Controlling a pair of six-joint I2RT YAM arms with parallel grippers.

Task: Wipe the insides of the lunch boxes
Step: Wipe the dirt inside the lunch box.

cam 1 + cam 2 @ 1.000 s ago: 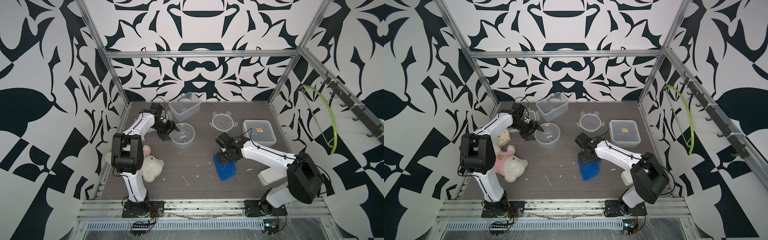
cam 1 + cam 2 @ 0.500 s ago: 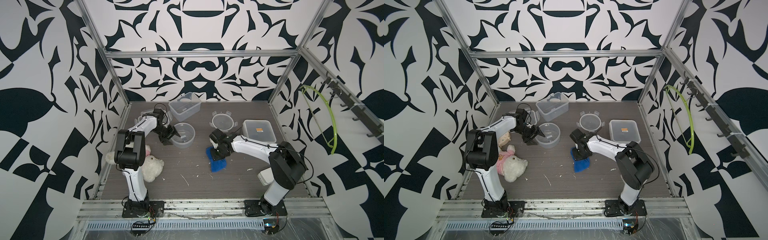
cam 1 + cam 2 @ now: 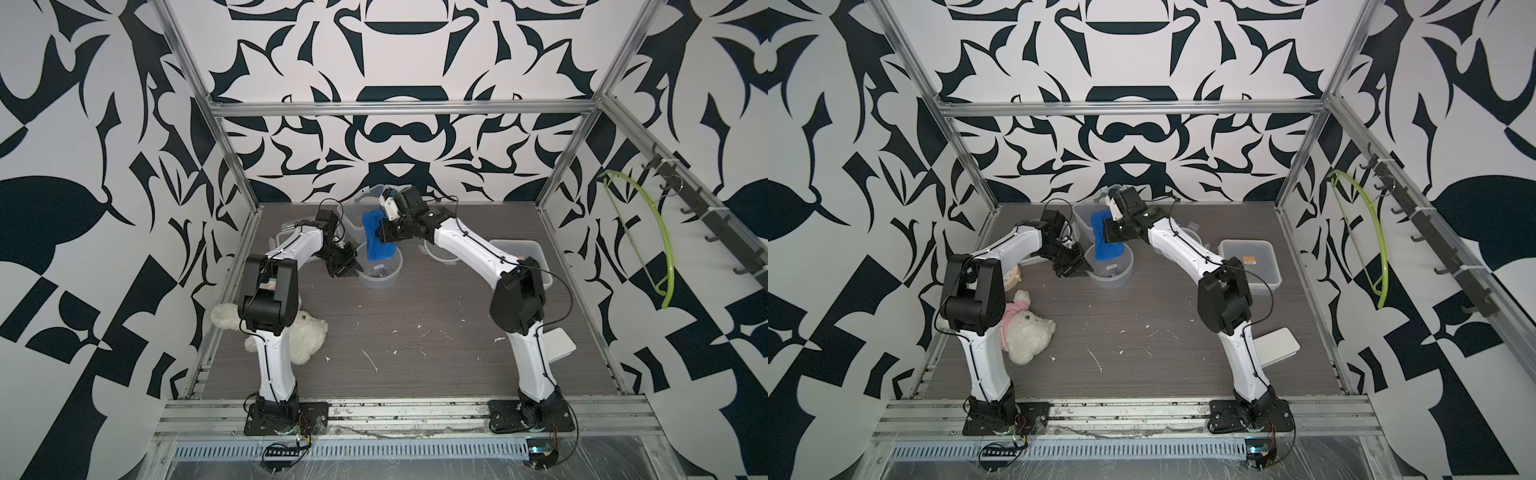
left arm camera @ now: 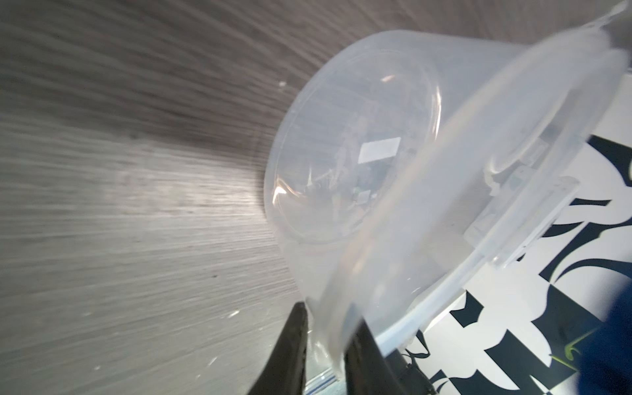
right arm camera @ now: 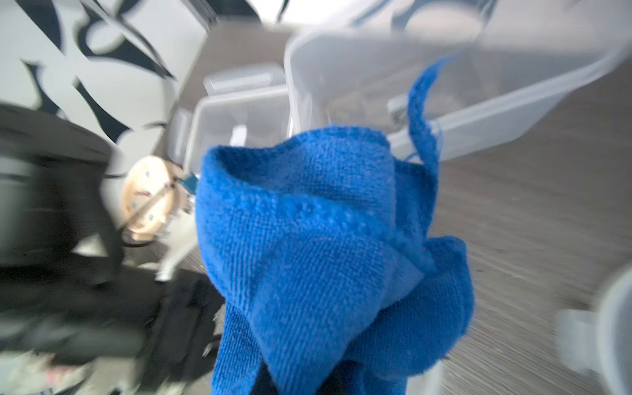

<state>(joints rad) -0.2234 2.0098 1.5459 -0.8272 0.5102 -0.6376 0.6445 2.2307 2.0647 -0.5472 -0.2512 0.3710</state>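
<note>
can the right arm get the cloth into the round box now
Probably yes: the round box is open, the blue cloth in the right pincer hangs over its mouth, and the left pincer grips only the rim at one side.

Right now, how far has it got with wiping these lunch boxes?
Done: the round lunch box is open. In hand: the left gripper pinches its rim, the right gripper holds the blue cloth over it. Left: wiping it, the open rectangular lunch box, and the lidded square lunch box.
</note>
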